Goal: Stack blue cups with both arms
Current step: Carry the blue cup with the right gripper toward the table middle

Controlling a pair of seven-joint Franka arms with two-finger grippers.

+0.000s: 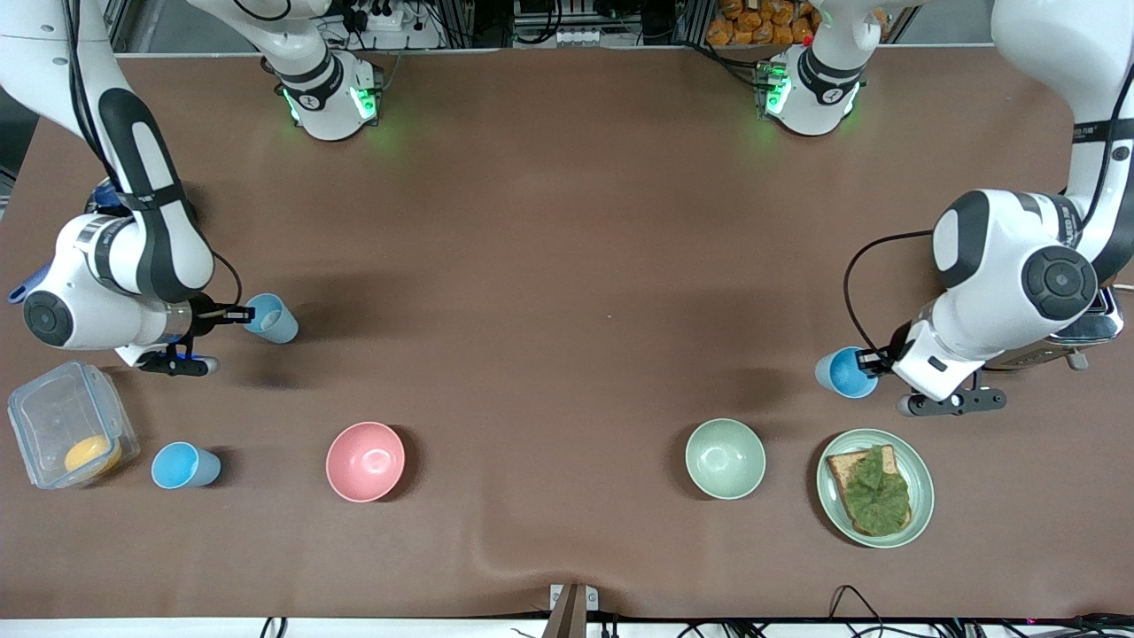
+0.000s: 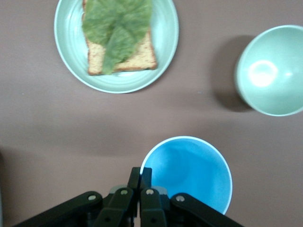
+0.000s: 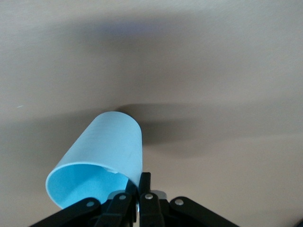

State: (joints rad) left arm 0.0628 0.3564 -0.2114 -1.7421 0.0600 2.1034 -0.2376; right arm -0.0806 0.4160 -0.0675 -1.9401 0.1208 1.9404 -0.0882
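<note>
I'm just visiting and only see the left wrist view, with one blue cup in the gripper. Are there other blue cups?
Observer: Yes. The right gripper holds a second blue cup by its rim, tilted, over the right arm's end of the table.
Visitor: Any more?
Observer: A third blue cup stands on the table between a clear box and a pink bowl.

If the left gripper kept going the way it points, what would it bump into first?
Probably bare table. The left gripper, shut on a blue cup, points downward; the toast plate and green bowl lie off to the side.
</note>
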